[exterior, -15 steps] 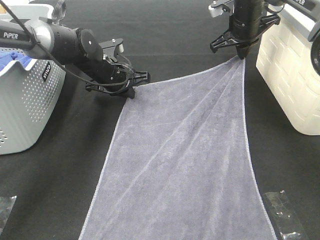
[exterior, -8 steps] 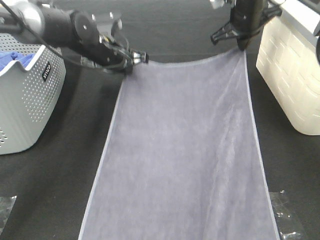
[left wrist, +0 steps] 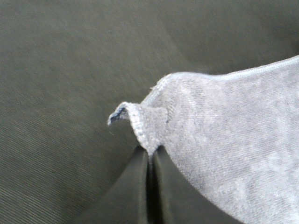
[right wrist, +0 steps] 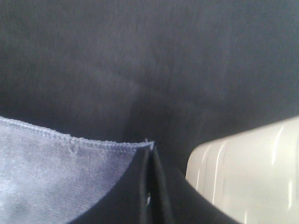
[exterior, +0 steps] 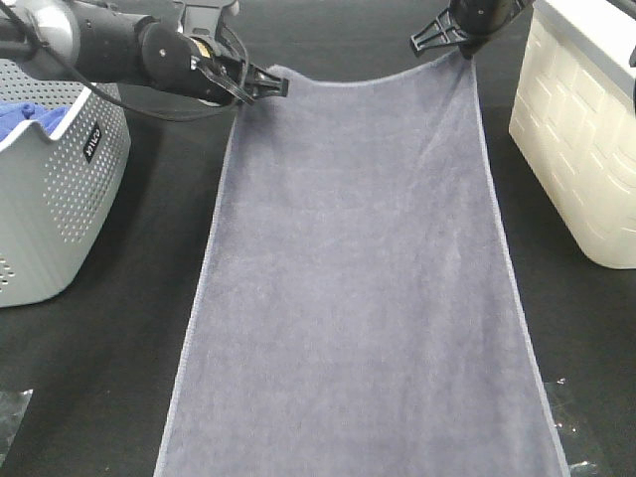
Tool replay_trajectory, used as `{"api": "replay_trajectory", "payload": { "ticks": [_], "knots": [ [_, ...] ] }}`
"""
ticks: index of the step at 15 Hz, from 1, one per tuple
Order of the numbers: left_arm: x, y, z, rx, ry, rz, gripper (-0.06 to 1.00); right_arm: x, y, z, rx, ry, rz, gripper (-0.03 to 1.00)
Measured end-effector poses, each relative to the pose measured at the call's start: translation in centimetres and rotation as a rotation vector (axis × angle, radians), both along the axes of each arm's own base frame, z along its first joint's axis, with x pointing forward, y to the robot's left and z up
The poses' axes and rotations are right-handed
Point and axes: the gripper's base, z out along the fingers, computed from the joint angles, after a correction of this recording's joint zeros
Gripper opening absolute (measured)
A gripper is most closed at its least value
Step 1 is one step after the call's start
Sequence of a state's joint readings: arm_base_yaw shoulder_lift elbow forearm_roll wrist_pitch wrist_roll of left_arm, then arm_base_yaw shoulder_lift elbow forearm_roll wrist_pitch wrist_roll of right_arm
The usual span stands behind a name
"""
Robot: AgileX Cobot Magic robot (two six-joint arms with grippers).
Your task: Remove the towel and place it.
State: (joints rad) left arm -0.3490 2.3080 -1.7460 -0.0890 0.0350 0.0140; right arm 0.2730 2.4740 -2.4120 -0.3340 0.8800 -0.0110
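The slate-grey towel (exterior: 358,268) hangs stretched flat between both arms and runs down past the bottom of the exterior view. My left gripper (exterior: 270,83) pinches its far left corner, jaws shut on the hem. The left wrist view shows that corner of the towel (left wrist: 224,135) folded over the closed left gripper (left wrist: 150,156). My right gripper (exterior: 465,50) holds the far right corner, partly cut off by the frame's top. In the right wrist view the towel (right wrist: 56,172) meets the shut right gripper (right wrist: 149,158) at its stitched edge.
A grey perforated basket (exterior: 50,214) with a bright blue cloth (exterior: 30,117) stands at the left. A cream plastic bin (exterior: 581,139) stands at the right, close to the right arm, and shows as the bin (right wrist: 243,172) in the right wrist view. The tabletop is black cloth (exterior: 119,348).
Both grippers have moved away toward the far side of the table, pulling the towel with them. The towel's diagonal creases have flattened and its far edge now spans evenly between the two corners.
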Motion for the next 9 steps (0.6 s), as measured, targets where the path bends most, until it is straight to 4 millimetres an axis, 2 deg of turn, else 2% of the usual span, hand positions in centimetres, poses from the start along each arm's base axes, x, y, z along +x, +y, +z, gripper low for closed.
{"api": "replay_trajectory", "payload": {
  "ticks": [6, 7, 9],
  "knots": [
    [1.4, 1.8, 0.9, -0.024, -0.169, 0.037, 0.00, 1.5, -1.5, 0.8, 0.082, -0.145, 0.010, 0.00],
    [1.6, 1.8, 0.6, -0.018, -0.207, 0.029, 0.00, 1.8, -1.5, 0.8, 0.102, -0.173, 0.015, 0.00],
    [2.4, 1.5, -0.8, -0.015, -0.237, 0.023, 0.00, 2.6, -1.4, -0.6, 0.115, -0.205, 0.031, 0.00]
  ]
}}
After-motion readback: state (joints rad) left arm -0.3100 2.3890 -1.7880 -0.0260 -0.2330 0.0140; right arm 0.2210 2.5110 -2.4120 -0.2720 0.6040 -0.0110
